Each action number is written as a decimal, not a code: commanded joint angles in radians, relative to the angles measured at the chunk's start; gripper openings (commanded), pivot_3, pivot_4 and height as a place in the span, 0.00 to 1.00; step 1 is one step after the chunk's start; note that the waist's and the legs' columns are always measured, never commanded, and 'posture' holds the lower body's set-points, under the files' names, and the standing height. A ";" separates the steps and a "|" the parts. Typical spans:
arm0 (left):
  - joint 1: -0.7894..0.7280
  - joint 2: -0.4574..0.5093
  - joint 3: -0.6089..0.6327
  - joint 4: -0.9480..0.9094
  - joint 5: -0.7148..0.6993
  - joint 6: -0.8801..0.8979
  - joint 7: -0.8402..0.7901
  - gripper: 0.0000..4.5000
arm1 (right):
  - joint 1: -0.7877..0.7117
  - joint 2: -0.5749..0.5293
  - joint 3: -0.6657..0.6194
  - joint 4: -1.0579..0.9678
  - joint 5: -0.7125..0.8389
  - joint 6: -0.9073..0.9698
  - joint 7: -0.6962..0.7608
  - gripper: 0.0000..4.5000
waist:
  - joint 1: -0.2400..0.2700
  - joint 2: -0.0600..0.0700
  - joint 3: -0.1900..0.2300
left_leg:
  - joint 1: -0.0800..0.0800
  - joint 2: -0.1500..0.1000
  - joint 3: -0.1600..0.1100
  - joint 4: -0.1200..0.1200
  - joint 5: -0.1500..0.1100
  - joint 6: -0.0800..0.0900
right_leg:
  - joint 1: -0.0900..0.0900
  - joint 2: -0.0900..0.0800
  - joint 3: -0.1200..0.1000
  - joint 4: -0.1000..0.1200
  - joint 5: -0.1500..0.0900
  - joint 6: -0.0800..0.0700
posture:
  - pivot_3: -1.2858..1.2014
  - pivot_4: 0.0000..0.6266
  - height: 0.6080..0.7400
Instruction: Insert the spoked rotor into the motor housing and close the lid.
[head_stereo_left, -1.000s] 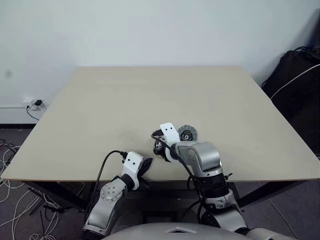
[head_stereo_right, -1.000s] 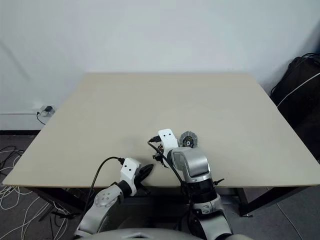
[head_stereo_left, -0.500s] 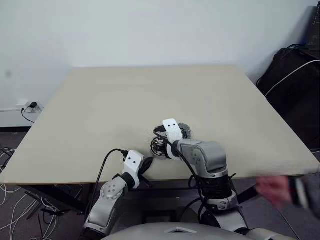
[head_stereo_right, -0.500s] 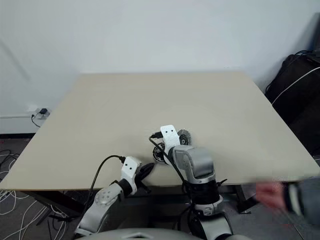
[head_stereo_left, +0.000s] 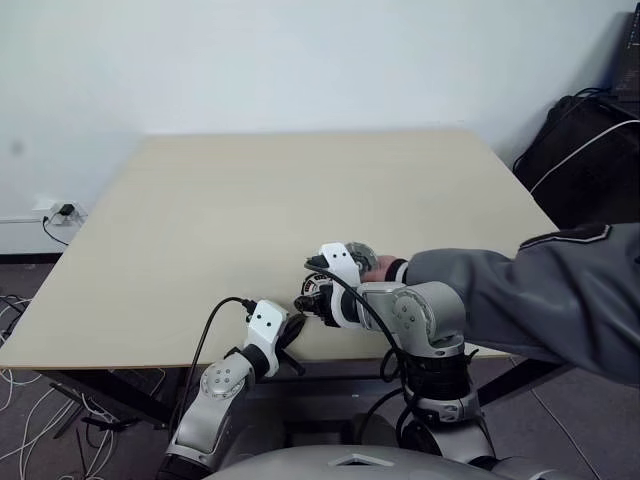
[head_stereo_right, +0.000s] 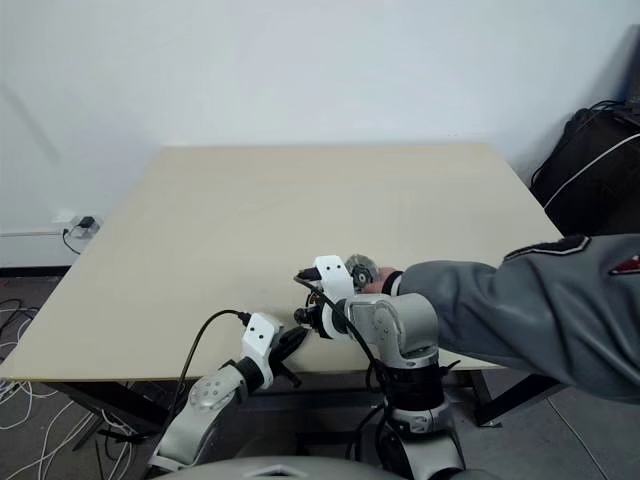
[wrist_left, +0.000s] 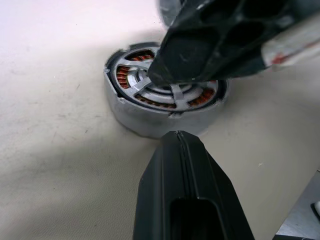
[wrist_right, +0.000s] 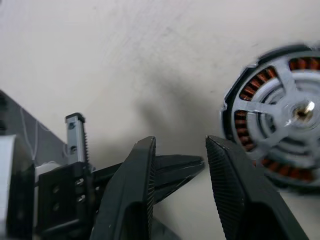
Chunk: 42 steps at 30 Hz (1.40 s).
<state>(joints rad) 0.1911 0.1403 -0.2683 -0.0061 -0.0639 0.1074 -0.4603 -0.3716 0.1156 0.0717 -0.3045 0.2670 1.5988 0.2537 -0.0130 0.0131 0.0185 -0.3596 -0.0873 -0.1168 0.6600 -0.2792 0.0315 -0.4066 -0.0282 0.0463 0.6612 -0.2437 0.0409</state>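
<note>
- A plain beige table (head_stereo_left: 300, 190) carries the parts.
- The motor housing (wrist_left: 165, 102), with the spoked rotor (wrist_right: 285, 135) seated inside it, rests on the tabletop near the front edge.
- Copper windings show between the spokes.

Even, bright room light on the surface (head_stereo_left: 250, 200); soft shadows in wrist views (near fingers (wrist_left: 185, 200) blurred), motor housing (wrist_right: 280, 135) slightly motion-smeared.

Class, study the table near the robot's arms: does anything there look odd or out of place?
Yes: a person's hand in a grey sleeve reaches in from the right to the lid, beside the right pincer. The rotor already sits in the housing.
</note>
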 joint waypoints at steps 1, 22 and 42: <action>-0.013 0.003 -0.003 -0.027 -0.010 -0.001 -0.008 0.00 | 0.007 0.074 -0.017 -0.042 0.034 0.000 -0.009 0.38 | 0.000 0.000 0.000 | 0.000 0.000 0.000 0.000 0.000 0.000 | 0.000 0.000 0.000 0.000 0.000 0.000 | 0.52 0.00 1.00; -0.033 0.001 -0.003 0.019 -0.008 -0.023 -0.029 0.00 | -0.018 -0.151 0.149 -0.045 0.100 -0.105 0.060 0.38 | 0.000 0.000 0.003 | 0.000 0.000 0.000 -0.002 0.000 0.000 | -0.001 0.000 0.000 -0.002 0.000 0.000 | 0.52 0.00 1.00; -0.011 0.012 0.013 0.033 0.000 -0.071 -0.015 0.00 | -0.251 -0.578 0.667 0.159 -0.191 -0.774 0.414 0.38 | 0.006 -0.009 0.010 | -0.001 0.001 0.000 -0.002 0.000 0.001 | 0.000 -0.001 -0.001 -0.004 0.000 0.000 | 0.52 0.00 1.00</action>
<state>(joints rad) 0.1856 0.1516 -0.2608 0.0339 -0.0613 0.0607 -0.4797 -0.5918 -0.4635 0.7365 -0.1560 0.1030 0.8698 0.6432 -0.0073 0.0044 0.0288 -0.3608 -0.0868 -0.1171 0.6582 -0.2791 0.0326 -0.4065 -0.0290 0.0450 0.6573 -0.2441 0.0412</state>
